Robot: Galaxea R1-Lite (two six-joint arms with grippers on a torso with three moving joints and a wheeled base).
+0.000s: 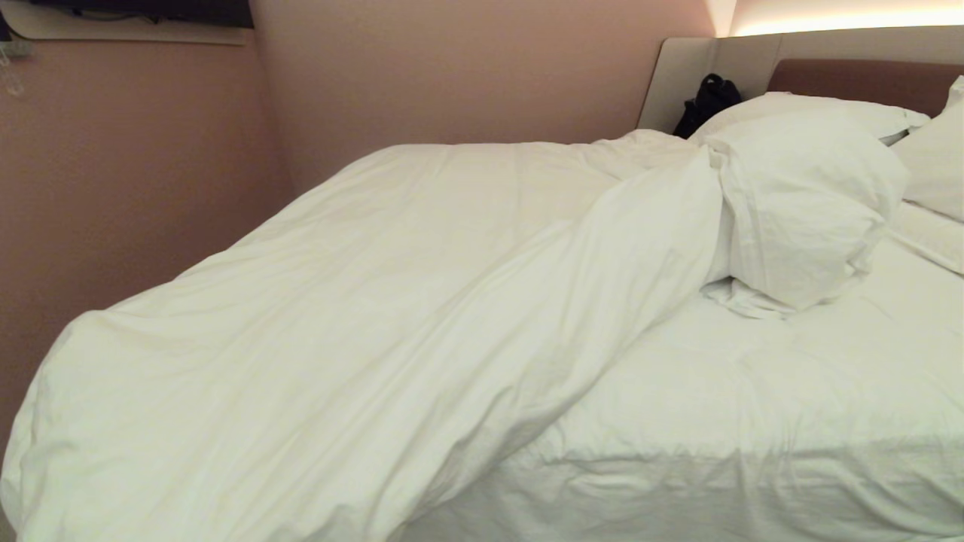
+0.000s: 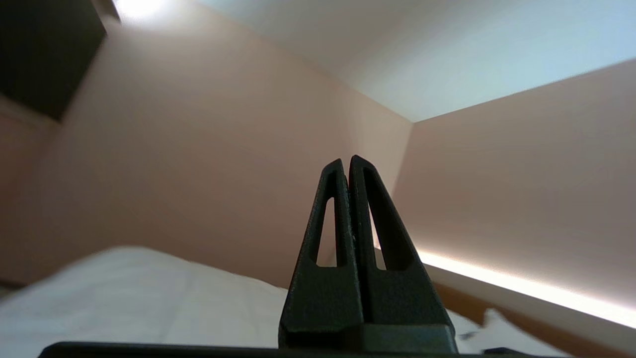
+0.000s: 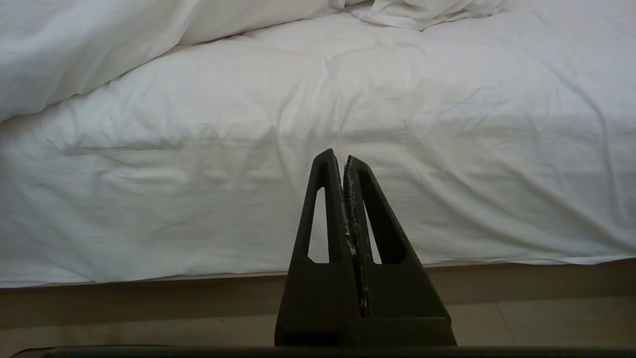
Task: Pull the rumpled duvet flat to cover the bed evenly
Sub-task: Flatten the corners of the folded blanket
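**Duvet bunched to one side, most of the pull not yet made**

With my left gripper pressed shut on nothing and aimed up toward the wall and ceiling, I have no hold on any fabric. My right gripper is likewise closed and empty, hanging low beside the bed, pointing at the mattress edge above the floor. Neither arm shows in the head view.

Outward from there, the duvet lies heaped along the wall side of the bed, its near edge folded back in a diagonal ridge running up toward the pillows. On the other side of that ridge, a broad white stretch of the bed lies outside the heap.

I judge the job barely begun: the folded edge must be gripped and drawn across, then the whole cover smoothed level.
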